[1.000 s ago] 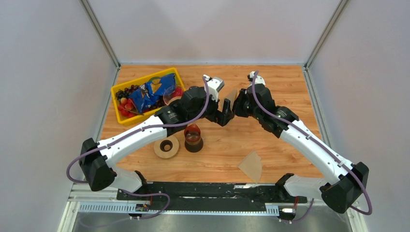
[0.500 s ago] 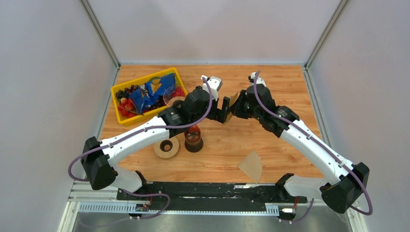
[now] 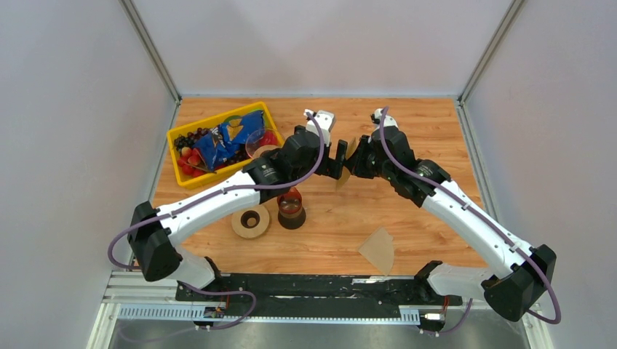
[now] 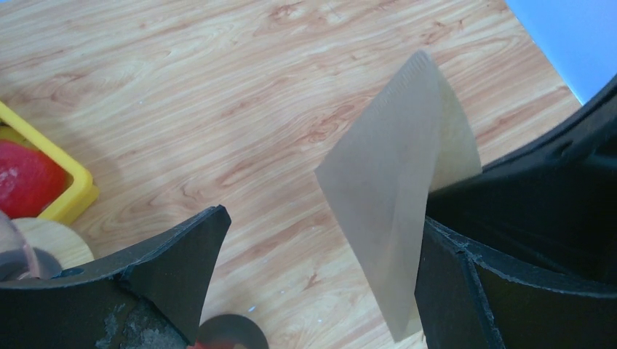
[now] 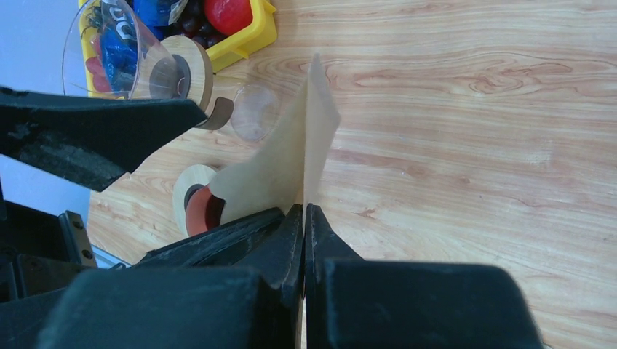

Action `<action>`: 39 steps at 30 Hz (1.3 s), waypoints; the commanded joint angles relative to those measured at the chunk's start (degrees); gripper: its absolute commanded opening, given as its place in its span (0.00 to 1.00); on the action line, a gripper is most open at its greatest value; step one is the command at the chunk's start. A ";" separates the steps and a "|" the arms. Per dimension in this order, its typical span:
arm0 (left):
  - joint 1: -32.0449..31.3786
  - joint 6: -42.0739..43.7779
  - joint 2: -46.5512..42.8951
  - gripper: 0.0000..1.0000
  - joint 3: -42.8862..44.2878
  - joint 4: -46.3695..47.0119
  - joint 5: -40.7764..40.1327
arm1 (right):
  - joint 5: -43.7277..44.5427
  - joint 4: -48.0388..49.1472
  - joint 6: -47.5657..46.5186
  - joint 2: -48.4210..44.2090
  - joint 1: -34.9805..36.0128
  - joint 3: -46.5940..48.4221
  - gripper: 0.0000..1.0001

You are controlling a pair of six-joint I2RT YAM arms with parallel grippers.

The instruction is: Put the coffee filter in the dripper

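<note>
My right gripper (image 3: 358, 161) is shut on a tan paper coffee filter (image 3: 351, 147) and holds it upright above the middle of the table. In the right wrist view its jaws (image 5: 304, 212) pinch the filter (image 5: 287, 171) edge-on. My left gripper (image 3: 337, 160) is open and faces the right one. In the left wrist view the filter (image 4: 396, 182) stands between the open fingers (image 4: 324, 243), close to the right finger (image 4: 455, 291). The clear dripper (image 3: 257, 147) with its wooden collar stands upright by the yellow bin, also in the right wrist view (image 5: 120, 54).
A second filter (image 3: 378, 249) lies flat near the front. A dark red-brown piece with a black base (image 3: 291, 208) and a tan ring disc (image 3: 250, 220) stand left of centre. A yellow bin (image 3: 182, 135) with fruit and a blue packet sits at the back left.
My left gripper has moved back, so its open fingers now straddle the filter. My right gripper has kept hold of the filter and shifted slightly.
</note>
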 commanded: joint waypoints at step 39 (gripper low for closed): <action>-0.97 0.04 9.84 0.27 10.76 -6.32 -0.84 | 1.03 1.39 -9.50 -1.28 0.12 -3.14 0.00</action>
